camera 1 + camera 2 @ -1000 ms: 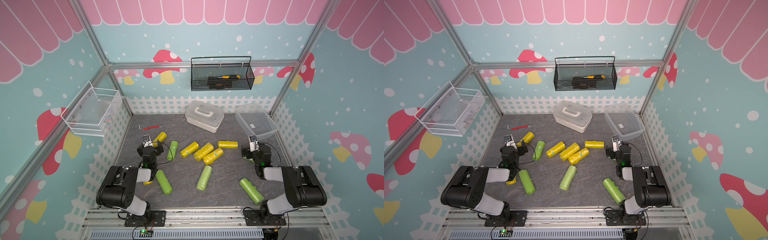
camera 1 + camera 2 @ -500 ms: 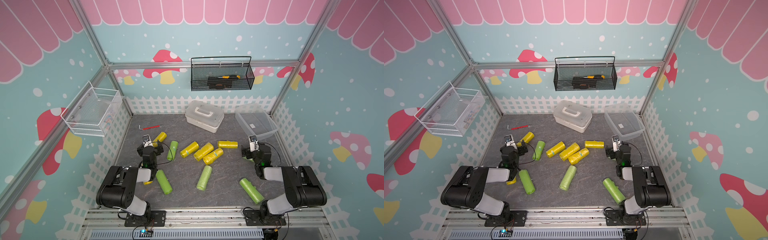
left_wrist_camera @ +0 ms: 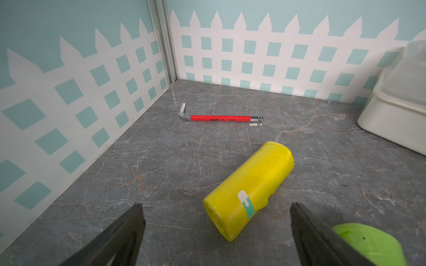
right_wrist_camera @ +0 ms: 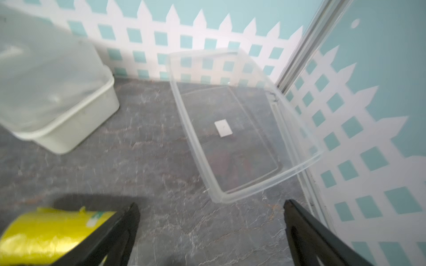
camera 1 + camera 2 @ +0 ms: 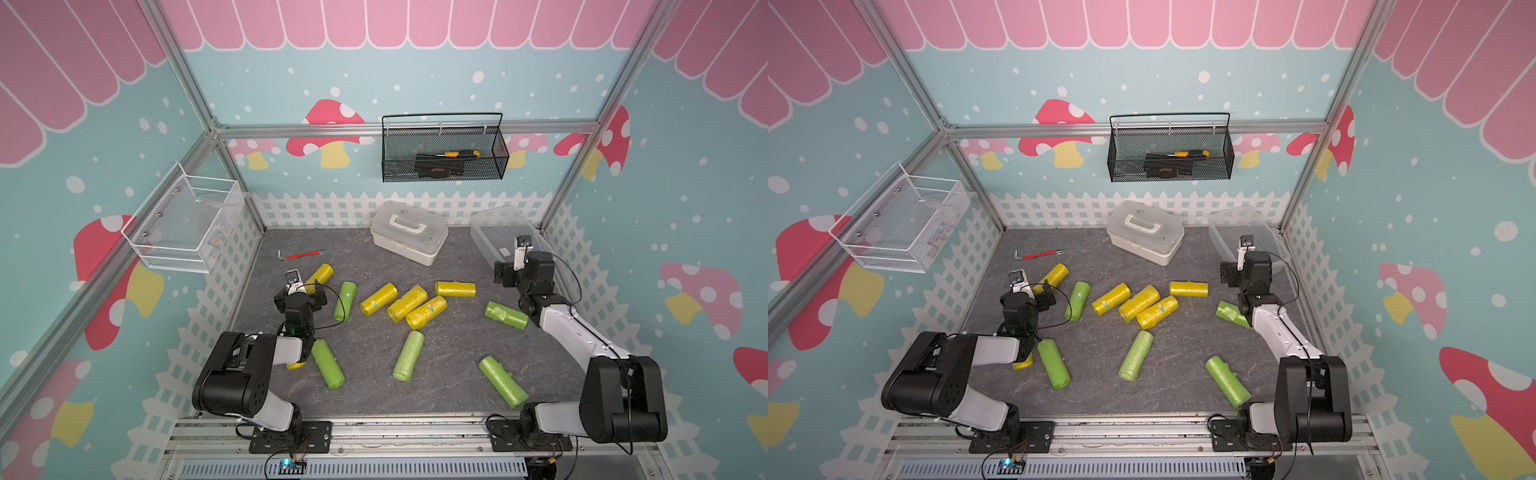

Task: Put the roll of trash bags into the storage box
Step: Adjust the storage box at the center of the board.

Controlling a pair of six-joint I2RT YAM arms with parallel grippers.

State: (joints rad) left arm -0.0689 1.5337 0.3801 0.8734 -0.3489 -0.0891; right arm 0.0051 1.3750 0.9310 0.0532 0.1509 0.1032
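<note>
Storage box (image 4: pixel 253 185): mouth up, no rolls inside yet. Left gripper (image 3: pixel 215 206): jaws apart, empty, aimed at yellow roll (image 3: pixel 249 191), likely for pickup. Right gripper (image 4: pixel 211 203): apart, empty.

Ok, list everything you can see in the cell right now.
yellow trash-bag rolls: six, yellow, lying on the tabletop, one partly under the left arm
green trash-bag rolls: five, green, lying on the tabletop
storage box: one, clear, far right corner, no rolls inside
carry case: one, white, back centre
hex key: one, red-sleeved, far left
wire-mesh basket: one, black, on the back wall, holding black-and-orange tools
mesh basket: one, white, on the left wall
left end effector: one, black, open, facing a yellow roll
right end effector: one, black, open, facing the storage box
</note>
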